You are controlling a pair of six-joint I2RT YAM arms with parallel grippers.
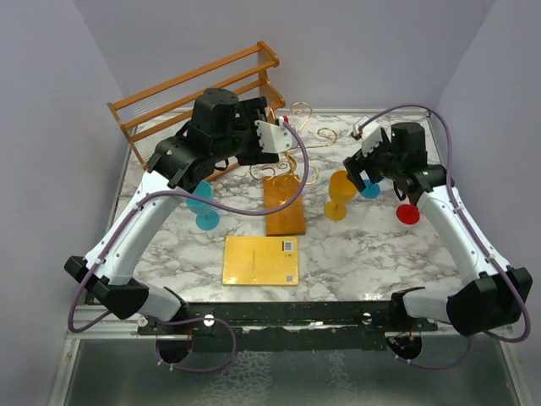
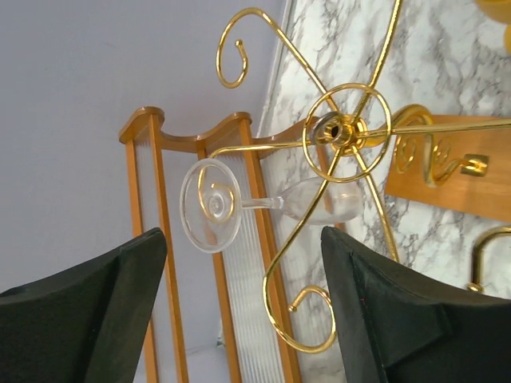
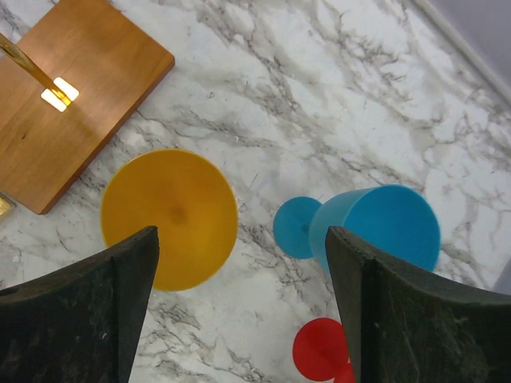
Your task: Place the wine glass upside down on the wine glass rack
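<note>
Spread black fingers of the left gripper stand open at lower frame, clear of the wine glass hanging mid-frame on the wine glass rack, while the right gripper gapes empty above a yellow glass and a blue glass.

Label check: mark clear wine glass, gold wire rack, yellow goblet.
clear wine glass (image 2: pixel 201 217): left wrist view, round foot.
gold wire rack (image 2: pixel 341 129): left wrist view, centre hub.
yellow goblet (image 3: pixel 172 215): right wrist view, top.

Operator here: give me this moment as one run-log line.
wine glass: hanging on gold wire rack by its foot | left tool: open, clear of it | right tool: open, empty, above yellow glass and blue glass
</note>
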